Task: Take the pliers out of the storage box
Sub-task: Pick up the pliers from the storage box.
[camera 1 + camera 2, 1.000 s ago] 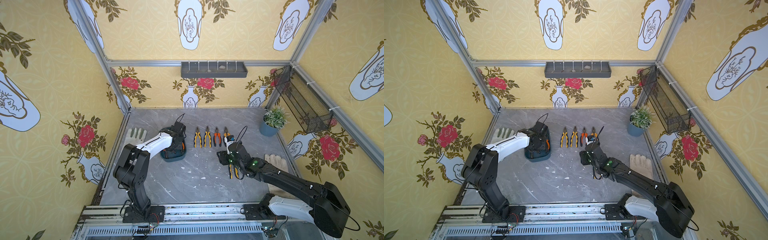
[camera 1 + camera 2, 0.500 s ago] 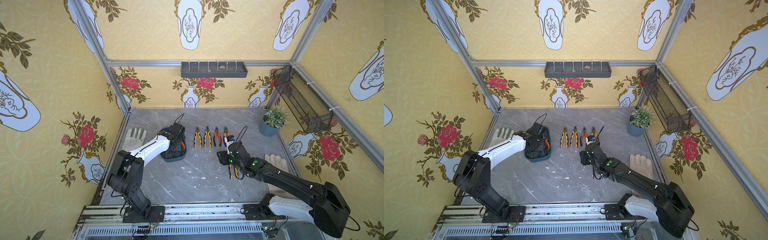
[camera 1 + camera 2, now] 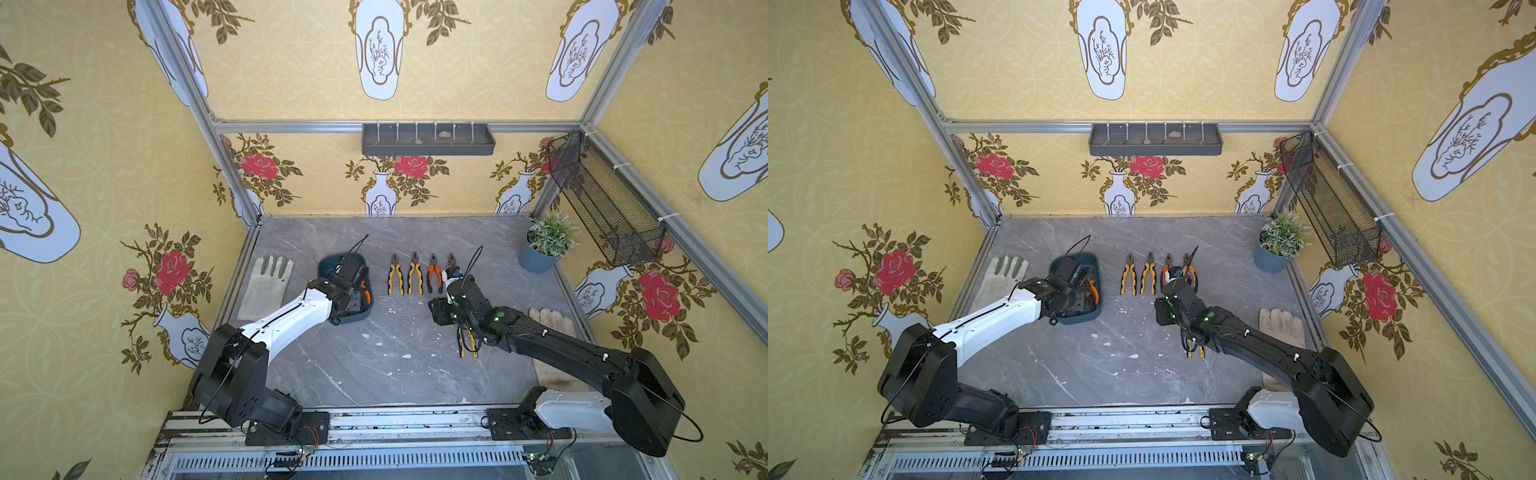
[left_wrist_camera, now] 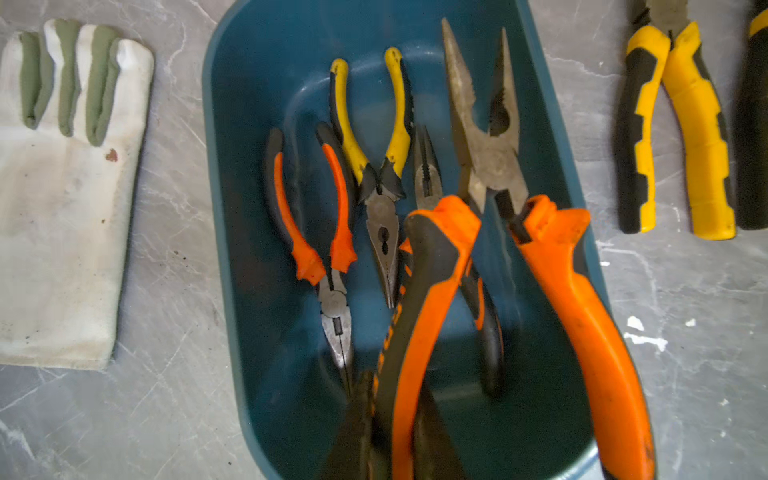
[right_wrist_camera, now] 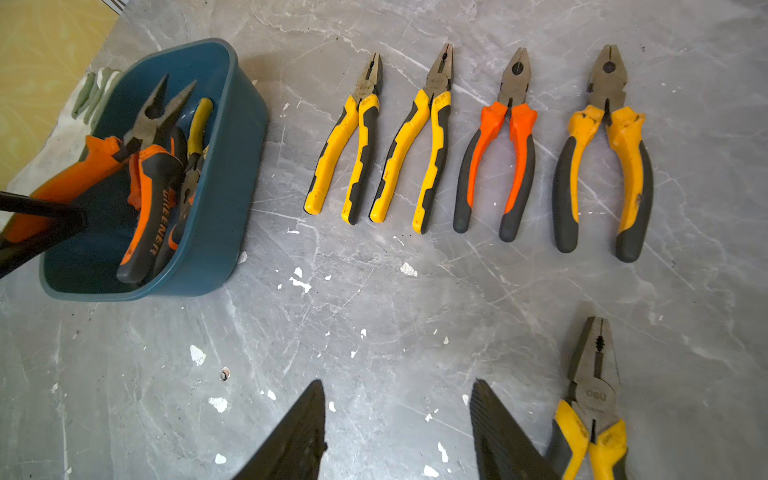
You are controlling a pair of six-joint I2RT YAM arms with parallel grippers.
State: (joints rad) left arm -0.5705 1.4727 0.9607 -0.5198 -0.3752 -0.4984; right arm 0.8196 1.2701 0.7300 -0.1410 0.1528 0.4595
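A grey marbled surface [image 3: 374, 365] inside a booth with yellow floral walls, seen from above. On the robot's left side sits the dark teal storage box [image 3: 326, 266], with the left arm reaching over it. The left gripper [image 5: 77, 218] is closed on one orange handle of the large long-nosed pliers [image 4: 490, 166]. These are tilted, metal nose parted and pointing to the far end of the box. Whether they touch the box floor cannot be told. Beneath them three smaller long-nosed pliers lie in the box: an orange-and-black pair [image 4: 332, 303], a yellow-and-black pair [image 4: 380, 208] and a third pair [image 4: 426, 183], mostly hidden by the held one.

Near the box, on the surface, a row of four blunt-nosed pliers [image 5: 436, 87] lies side by side, noses toward the back wall — two yellow-and-black, one orange-and-black, one yellow-and-grey. A fifth pair [image 5: 594, 390], yellow-handled, lies nearer the robot and apart from the row, partly under the right arm in both top views. The right gripper [image 5: 397, 395] hovers over bare surface just beside it, fingers moderately apart with nothing between them.

A pale work glove [image 4: 62, 208] lies flat on the box's other side. A second glove [image 3: 552, 322] lies by the right wall, and a potted plant [image 3: 536, 262] stands in the back right corner.
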